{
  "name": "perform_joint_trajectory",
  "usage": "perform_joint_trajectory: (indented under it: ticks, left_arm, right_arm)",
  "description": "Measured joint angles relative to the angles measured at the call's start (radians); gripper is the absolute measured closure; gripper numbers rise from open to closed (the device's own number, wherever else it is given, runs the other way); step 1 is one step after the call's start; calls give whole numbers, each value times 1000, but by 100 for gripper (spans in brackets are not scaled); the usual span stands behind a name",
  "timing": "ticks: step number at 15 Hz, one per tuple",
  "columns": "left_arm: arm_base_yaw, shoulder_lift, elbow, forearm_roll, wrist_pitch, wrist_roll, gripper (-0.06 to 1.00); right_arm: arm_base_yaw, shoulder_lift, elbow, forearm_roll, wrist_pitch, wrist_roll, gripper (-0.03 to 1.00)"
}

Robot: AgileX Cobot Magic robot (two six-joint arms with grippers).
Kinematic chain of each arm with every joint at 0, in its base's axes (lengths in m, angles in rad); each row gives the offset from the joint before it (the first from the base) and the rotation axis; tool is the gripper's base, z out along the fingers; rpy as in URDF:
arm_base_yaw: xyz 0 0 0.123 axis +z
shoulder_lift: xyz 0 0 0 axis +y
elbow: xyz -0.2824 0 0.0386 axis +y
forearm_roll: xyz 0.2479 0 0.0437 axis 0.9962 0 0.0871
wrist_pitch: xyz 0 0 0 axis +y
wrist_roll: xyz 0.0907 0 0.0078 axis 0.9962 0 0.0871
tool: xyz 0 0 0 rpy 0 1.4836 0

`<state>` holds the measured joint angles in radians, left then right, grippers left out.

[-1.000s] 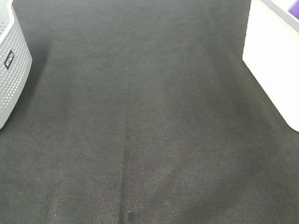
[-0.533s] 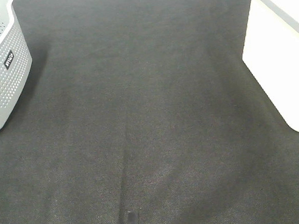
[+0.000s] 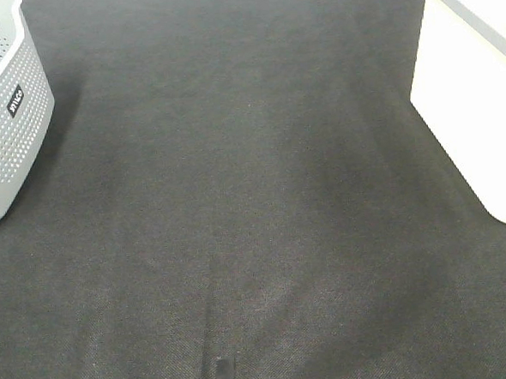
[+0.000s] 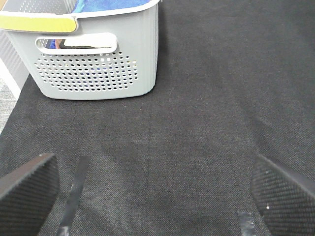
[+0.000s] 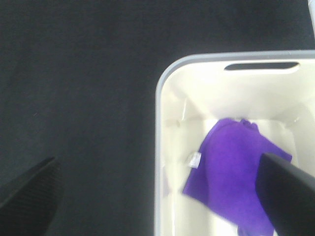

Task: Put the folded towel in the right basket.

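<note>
Towel (image 5: 235, 169), purple, is lying loose inside the white right basket (image 5: 160, 147), so I am judging the drop made. Right claw (image 5: 157, 196) is hanging above it, spread wide and empty; left claw (image 4: 152, 191) is idling wide, near the grey basket (image 4: 98, 64).

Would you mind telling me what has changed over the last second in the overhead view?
The purple towel that showed at the white basket's top edge a second ago has dropped out of the overhead view; the wrist view shows it lying inside. Both baskets stayed put.
</note>
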<state>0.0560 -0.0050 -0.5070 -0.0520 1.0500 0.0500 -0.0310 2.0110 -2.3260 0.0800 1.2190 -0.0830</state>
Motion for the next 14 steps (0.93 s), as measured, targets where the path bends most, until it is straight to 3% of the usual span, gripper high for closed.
perform_joint_trajectory:
  ticks: [1,3,8,10,14]
  left_arm:
    - [0,0,0,0,0,0,-5]
    - [0,0,0,0,0,0,-5]
    - [0,0,0,0,0,0,-5]
    - [0,0,0,0,0,0,-5]
    - [0,0,0,0,0,0,-5]
  right_arm:
    - [14,-74,83,0,-1,0,-1]
    - [40,-304,400,18,-5,-2,-1]
    - [41,-957,1175,50,-205,-9,-1]
    - [41,-1195,1391,46,-228,-9,-1]
    - [41,-1603,1675,4,-232,-9,-1]
